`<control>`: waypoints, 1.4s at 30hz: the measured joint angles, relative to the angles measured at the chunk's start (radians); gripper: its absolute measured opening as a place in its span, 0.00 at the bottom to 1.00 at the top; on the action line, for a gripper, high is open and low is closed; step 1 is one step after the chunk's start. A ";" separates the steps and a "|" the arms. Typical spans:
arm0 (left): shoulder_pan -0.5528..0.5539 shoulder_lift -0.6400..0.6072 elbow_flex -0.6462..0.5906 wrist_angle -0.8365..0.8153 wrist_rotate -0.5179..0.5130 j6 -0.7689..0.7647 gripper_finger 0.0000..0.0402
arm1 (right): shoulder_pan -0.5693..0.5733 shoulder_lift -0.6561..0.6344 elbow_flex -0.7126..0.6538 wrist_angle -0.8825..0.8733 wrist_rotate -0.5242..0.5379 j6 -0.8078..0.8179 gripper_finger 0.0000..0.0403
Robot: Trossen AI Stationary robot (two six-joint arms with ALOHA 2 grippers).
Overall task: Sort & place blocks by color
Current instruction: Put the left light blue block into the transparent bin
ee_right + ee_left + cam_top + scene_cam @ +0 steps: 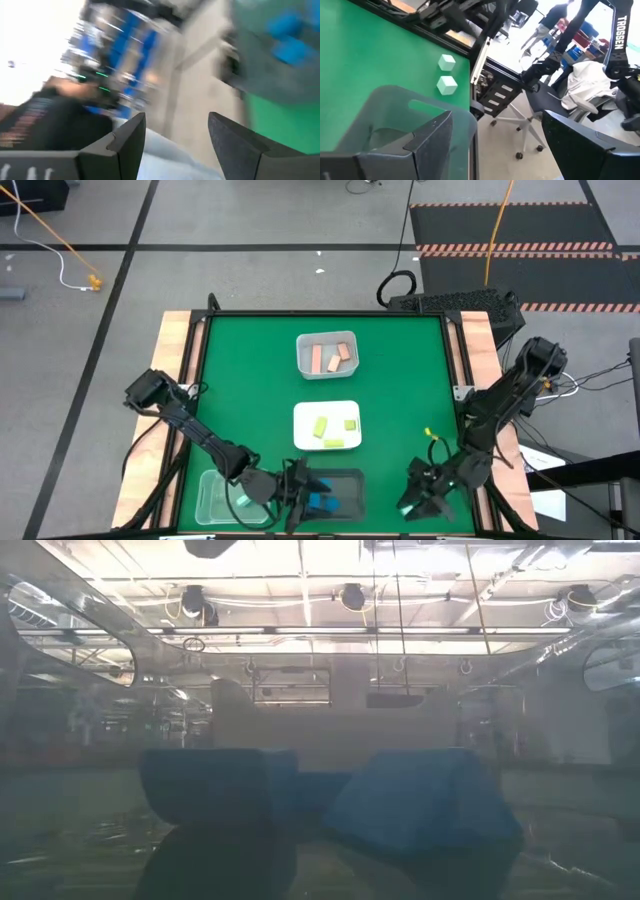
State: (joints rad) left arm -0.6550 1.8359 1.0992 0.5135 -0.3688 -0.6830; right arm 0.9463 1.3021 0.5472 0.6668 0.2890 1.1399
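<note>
Blue blocks [322,502] lie in the black tray [350,478] beneath the wide-open left gripper [296,498]. Pink and yellow-green blocks look sorted; 2 mint blocks [447,74] remain loose. Right gripper [420,498] hangs open, empty.

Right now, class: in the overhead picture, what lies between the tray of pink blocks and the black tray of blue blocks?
In the high view, the white tray with yellow-green blocks lies between the pink blocks' tray and the black tray.
</note>
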 joint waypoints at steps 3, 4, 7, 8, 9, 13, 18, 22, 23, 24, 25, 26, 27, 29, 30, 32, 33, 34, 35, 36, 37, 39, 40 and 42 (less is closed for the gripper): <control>-0.002 0.000 0.000 0.014 0.000 0.008 0.76 | -0.007 0.021 0.000 0.179 0.040 -0.105 0.51; -0.001 0.000 0.000 0.020 -0.001 0.008 0.76 | -0.012 0.023 0.000 0.220 0.066 -0.143 0.51; 0.006 0.000 0.000 0.028 -0.014 0.004 0.76 | -0.022 0.024 0.000 0.306 0.152 -0.203 0.51; 0.007 0.000 0.000 0.034 -0.023 0.004 0.76 | -0.028 0.024 0.000 0.331 0.174 -0.215 0.51; 0.010 0.000 0.000 0.039 -0.031 0.005 0.76 | -0.035 0.024 0.000 0.355 0.194 -0.227 0.51; 0.017 0.000 0.000 0.051 -0.044 0.006 0.76 | -0.084 0.021 0.000 0.455 0.210 -0.275 0.51; 0.020 0.000 0.000 0.067 -0.054 0.007 0.76 | -0.100 -0.050 0.043 0.334 0.264 -0.454 0.51; 0.018 0.000 0.000 0.070 -0.069 0.002 0.76 | -0.103 -0.140 0.160 -0.150 0.290 -0.450 0.51; 0.018 0.000 0.000 0.069 -0.071 0.002 0.76 | -0.105 -0.155 0.201 -0.313 0.290 -0.420 0.51; 0.017 0.000 0.000 0.068 -0.075 0.003 0.76 | -0.108 -0.165 0.247 -0.477 0.289 -0.382 0.51; 0.017 0.000 0.000 0.069 -0.078 0.004 0.76 | -0.109 -0.168 0.296 -0.636 0.285 -0.339 0.51; 0.017 0.000 0.000 0.069 -0.078 0.004 0.76 | -0.109 -0.169 0.344 -0.787 0.279 -0.294 0.51; 0.017 0.000 0.000 0.070 -0.078 0.004 0.76 | -0.109 -0.164 0.390 -0.923 0.257 -0.254 0.51; 0.017 0.000 0.000 0.068 -0.079 0.004 0.76 | -0.109 -0.140 0.465 -1.142 0.182 -0.182 0.51; 0.017 0.000 0.000 0.068 -0.079 0.004 0.76 | -0.109 -0.124 0.489 -1.221 0.132 -0.154 0.51; 0.017 0.000 0.000 0.068 -0.079 0.007 0.76 | -0.108 -0.082 0.507 -1.325 0.004 -0.119 0.51; 0.017 0.000 0.000 0.067 -0.079 0.007 0.76 | -0.104 -0.058 0.507 -1.354 -0.062 -0.115 0.51; 0.017 0.000 0.000 0.066 -0.079 0.008 0.76 | -0.096 -0.032 0.506 -1.372 -0.120 -0.116 0.51; 0.017 0.000 0.000 0.066 -0.079 0.010 0.76 | -0.086 -0.004 0.503 -1.381 -0.174 -0.130 0.51; 0.017 0.000 0.000 0.066 -0.079 0.019 0.76 | -0.077 0.025 0.502 -1.388 -0.216 -0.158 0.51; 0.017 0.000 0.000 0.066 -0.079 0.028 0.76 | -0.067 0.056 0.501 -1.389 -0.241 -0.196 0.51; 0.017 0.000 0.000 0.065 -0.079 0.042 0.76 | -0.046 0.117 0.501 -1.378 -0.267 -0.279 0.51; 0.017 0.000 0.000 0.066 -0.079 0.046 0.76 | -0.036 0.146 0.501 -1.371 -0.265 -0.321 0.51; 0.017 0.000 0.000 0.065 -0.080 0.046 0.76 | -0.024 0.195 0.508 -1.371 -0.255 -0.391 0.51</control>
State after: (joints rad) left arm -0.6380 1.8359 1.0992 0.5789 -0.4484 -0.6373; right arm 0.9226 1.4969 1.0554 -0.7046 0.0340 0.7485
